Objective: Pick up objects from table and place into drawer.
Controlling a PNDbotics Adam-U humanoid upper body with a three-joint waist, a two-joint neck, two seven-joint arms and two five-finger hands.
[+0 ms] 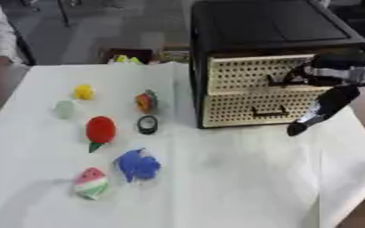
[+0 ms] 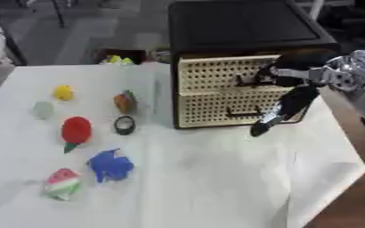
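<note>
My right hand (image 2: 283,78) is open at the top drawer's handle (image 2: 250,80); the drawer (image 2: 216,73) is shut. I should pull straight out, level. Toys, like the strawberry (image 1: 100,130), wait on the table (image 1: 232,187).

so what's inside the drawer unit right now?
Cannot tell. Both drawers of the drawer unit are closed, and their perforated fronts hide any contents. The right hand is at the upper drawer's handle. All toys lie on the table.
</note>
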